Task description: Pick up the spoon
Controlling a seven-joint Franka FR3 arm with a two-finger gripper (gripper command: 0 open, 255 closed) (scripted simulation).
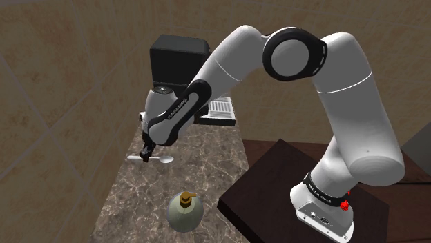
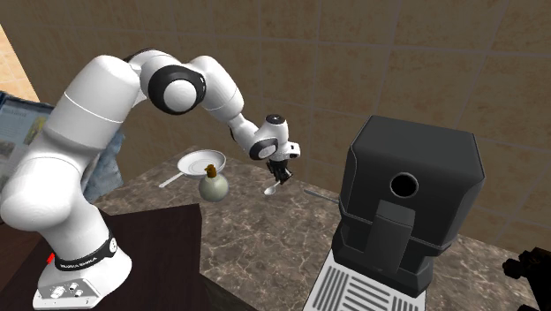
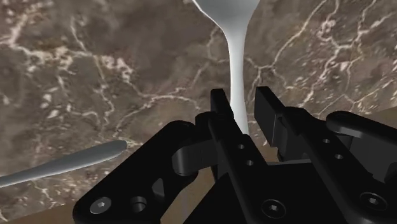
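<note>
A white spoon (image 3: 233, 44) runs between my black fingers (image 3: 221, 111), its bowl pointing away from the hand. My gripper (image 3: 240, 102) is open around the spoon's handle. In the shoulder view the gripper (image 1: 146, 155) points down at the marble counter (image 1: 200, 166), with the spoon's bowl (image 1: 165, 159) sticking out to its right. In the second exterior view the spoon (image 2: 271, 188) lies under the gripper (image 2: 283, 174), on the counter.
A second grey utensil handle (image 3: 63, 167) lies on the counter beside the gripper. A black coffee machine (image 2: 411, 203) with a ribbed drip tray (image 1: 221, 110) stands at the back. A round soap bottle (image 1: 184, 210), a white pan (image 2: 200, 163) and the dark stand (image 1: 276, 183) are nearby.
</note>
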